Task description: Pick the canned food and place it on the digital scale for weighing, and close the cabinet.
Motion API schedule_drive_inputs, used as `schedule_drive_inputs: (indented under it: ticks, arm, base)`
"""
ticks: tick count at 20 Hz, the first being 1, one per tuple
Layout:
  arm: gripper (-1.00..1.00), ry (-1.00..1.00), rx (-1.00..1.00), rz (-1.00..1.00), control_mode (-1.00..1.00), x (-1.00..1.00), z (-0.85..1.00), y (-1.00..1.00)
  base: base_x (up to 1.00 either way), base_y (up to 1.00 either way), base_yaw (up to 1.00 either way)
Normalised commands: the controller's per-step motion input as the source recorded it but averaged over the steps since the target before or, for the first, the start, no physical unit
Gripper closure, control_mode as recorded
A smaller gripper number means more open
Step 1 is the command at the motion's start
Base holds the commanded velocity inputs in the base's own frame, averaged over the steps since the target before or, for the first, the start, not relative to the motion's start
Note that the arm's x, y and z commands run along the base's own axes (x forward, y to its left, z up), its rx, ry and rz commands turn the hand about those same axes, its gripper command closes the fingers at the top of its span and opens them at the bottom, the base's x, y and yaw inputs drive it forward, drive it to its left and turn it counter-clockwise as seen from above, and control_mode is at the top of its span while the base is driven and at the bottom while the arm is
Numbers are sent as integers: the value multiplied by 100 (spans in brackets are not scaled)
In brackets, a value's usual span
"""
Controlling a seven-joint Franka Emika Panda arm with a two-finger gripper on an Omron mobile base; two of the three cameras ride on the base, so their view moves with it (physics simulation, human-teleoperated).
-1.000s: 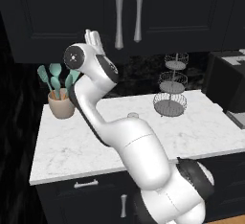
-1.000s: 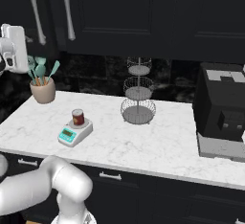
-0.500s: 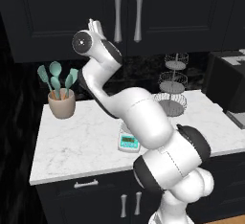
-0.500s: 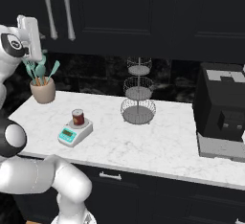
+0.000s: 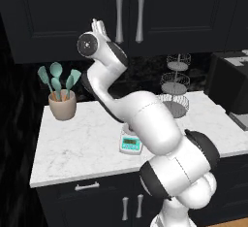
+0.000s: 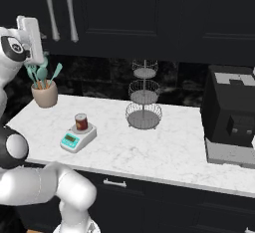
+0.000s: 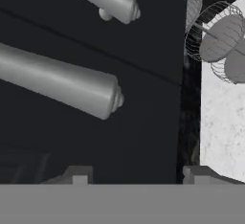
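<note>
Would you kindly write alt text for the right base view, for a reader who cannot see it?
A dark-red can stands on a small teal-and-white scale on a white marble counter, below a black wall cabinet with both doors shut. The white arm's claw is raised by the cabinet's silver handles, above a pot of utensils; a tiered wire basket stands mid-counter.

2 base cameras, 1 hand camera
Both base views overlook the tabletop [image 5: 87, 138]; hand view faces the cabinet [image 7: 143, 98] closely.

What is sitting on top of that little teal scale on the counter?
A small dark-red can stands upright on the digital scale. The weighing plate beneath the can is mostly covered, so little of it shows.
</note>
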Motion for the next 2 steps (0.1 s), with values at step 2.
schedule_drive_inputs:
  ticks: [2]
  arm:
    - [-100,-2,11,1,-100,-79,0,-36]
  base:
    - [0,0,0]
